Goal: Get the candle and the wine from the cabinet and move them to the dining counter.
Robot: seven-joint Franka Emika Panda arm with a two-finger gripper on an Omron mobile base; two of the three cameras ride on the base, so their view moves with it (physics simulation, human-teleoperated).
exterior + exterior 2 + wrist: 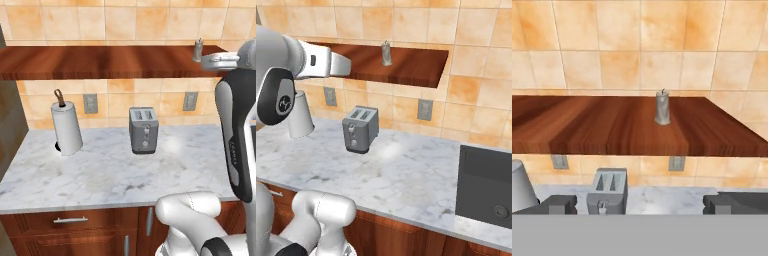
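step: reaching for candle [662, 107] on cabinet [612, 125]
jaws: spread open, empty
next: advance, close around candle

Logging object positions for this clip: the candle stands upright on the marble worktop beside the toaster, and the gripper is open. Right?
Not quite. The candle stands upright on the wooden shelf, above the toaster, as the hand view shows. The gripper is open.

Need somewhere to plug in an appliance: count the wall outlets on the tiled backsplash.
2. One outlet sits between the paper towel roll and the toaster; the other outlet is right of the toaster, toward the sink. The robot arm may hide others.
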